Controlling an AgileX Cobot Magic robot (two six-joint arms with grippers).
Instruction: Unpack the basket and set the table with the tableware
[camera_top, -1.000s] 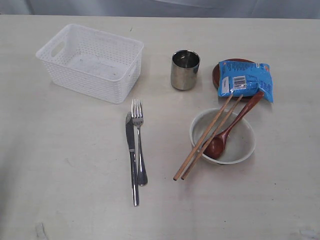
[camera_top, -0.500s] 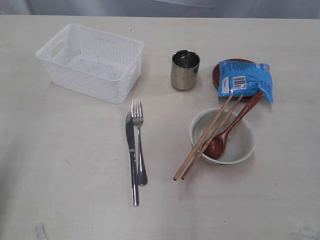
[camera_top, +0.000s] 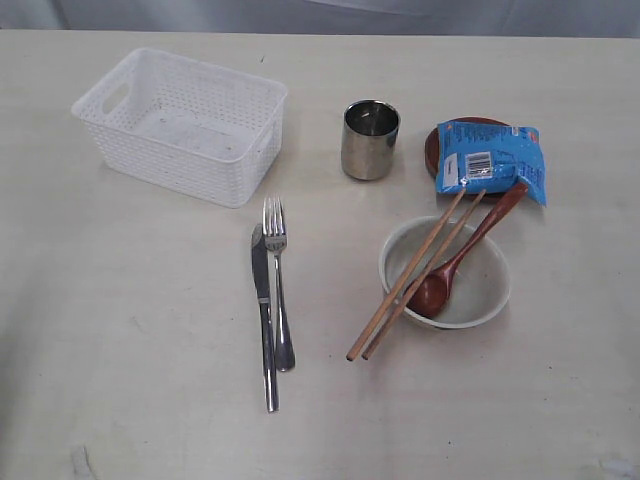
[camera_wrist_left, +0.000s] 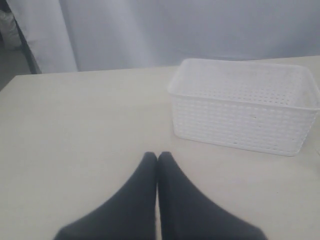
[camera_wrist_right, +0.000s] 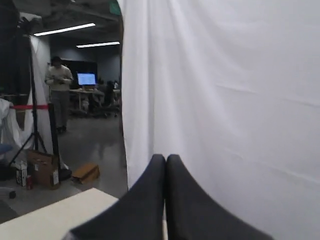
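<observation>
The white basket (camera_top: 180, 124) (camera_wrist_left: 245, 105) stands empty at the table's (camera_top: 120, 330) back left. A steel knife (camera_top: 264, 318) and fork (camera_top: 277, 280) lie side by side in the middle. A steel cup (camera_top: 369, 139) stands behind them. The cream bowl (camera_top: 478, 300) holds a wooden spoon (camera_top: 455, 265), and two chopsticks (camera_top: 400, 290) rest across its rim. A brown plate (camera_top: 432, 146) lies under a blue snack packet (camera_top: 490, 160). Neither arm appears in the exterior view. My left gripper (camera_wrist_left: 157, 156) is shut and empty, short of the basket. My right gripper (camera_wrist_right: 165, 158) is shut, facing a white curtain.
A white curtain (camera_wrist_right: 225, 90) hangs behind the table. Beyond it the right wrist view shows a room with a standing person (camera_wrist_right: 59, 92), a tripod and boxes on the floor. A table corner (camera_wrist_right: 60, 215) shows below the right gripper.
</observation>
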